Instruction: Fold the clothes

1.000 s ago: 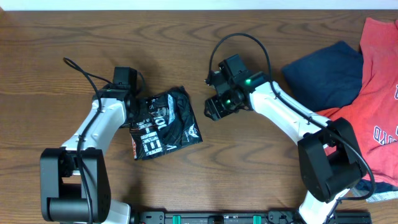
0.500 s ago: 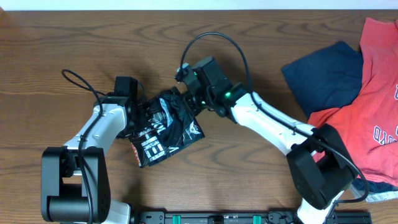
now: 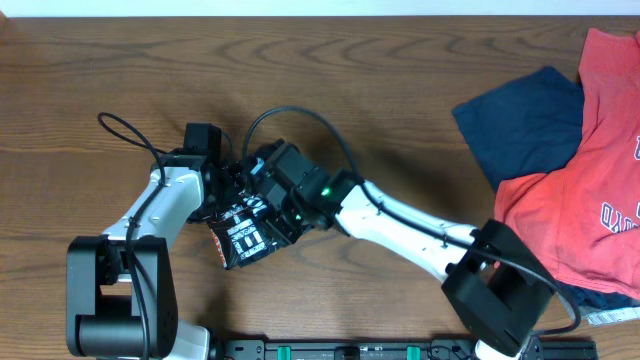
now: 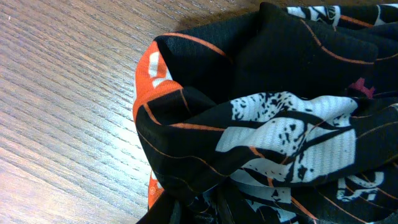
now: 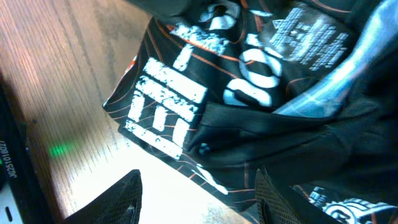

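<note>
The clothes, a black jersey with orange lines and white lettering, lie bunched on the wooden table left of centre. My left gripper is at the jersey's left edge. In the left wrist view the jersey fills the right part of the frame, and my left gripper is shut on a pinched fold at the bottom edge. My right gripper hovers over the jersey's upper right part and hides it. In the right wrist view my right gripper is open, its fingers wide apart just above the jersey.
A plain navy-blue garment and a red tee are piled at the table's right edge. A black rail runs along the front edge. The right arm stretches diagonally across the middle of the table.
My right arm has swung left, from beside the jersey to right over it. The jersey's right side is now covered and more bunched. The left arm has hardly moved.
</note>
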